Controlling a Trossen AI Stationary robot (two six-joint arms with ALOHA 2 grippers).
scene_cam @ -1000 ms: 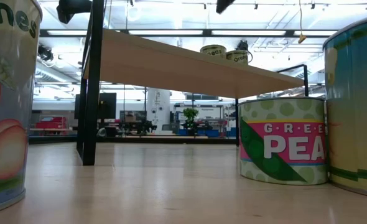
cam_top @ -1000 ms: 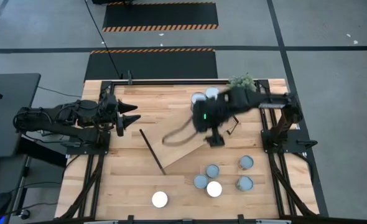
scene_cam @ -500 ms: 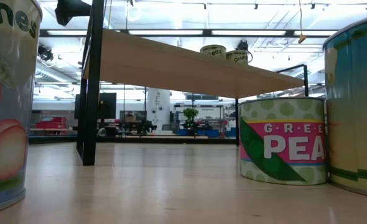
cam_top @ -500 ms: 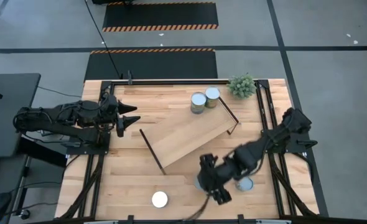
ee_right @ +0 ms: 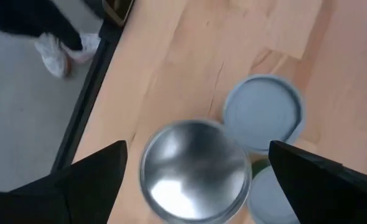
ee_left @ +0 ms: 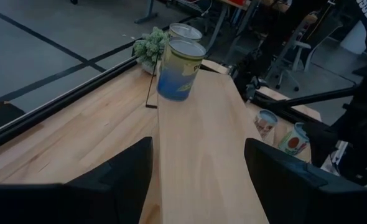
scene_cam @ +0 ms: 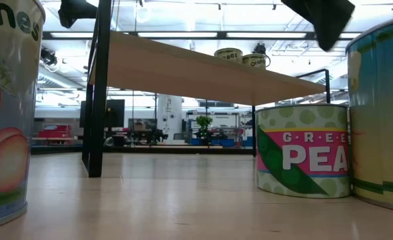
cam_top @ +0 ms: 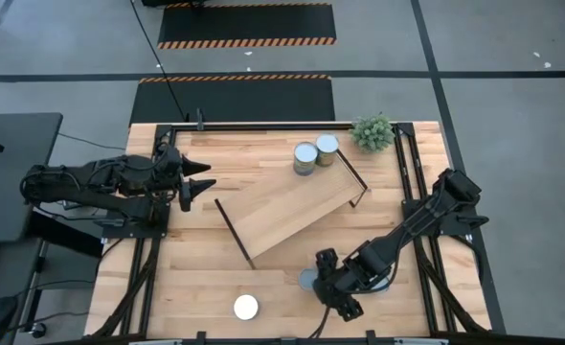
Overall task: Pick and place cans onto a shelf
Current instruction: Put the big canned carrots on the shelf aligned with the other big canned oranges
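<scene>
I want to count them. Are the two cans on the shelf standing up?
Yes, upright: both cans show round tops on the shelf.

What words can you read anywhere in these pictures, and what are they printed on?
"GREE" over "PEA", cut off at the edge: on the green and pink can in the low view.
"ches", cut off: on the peach-picture can at that view's left edge.
Labels on the two cans on the shelf: "Peas", and one starting "Or", the rest of it too small to read.
</scene>
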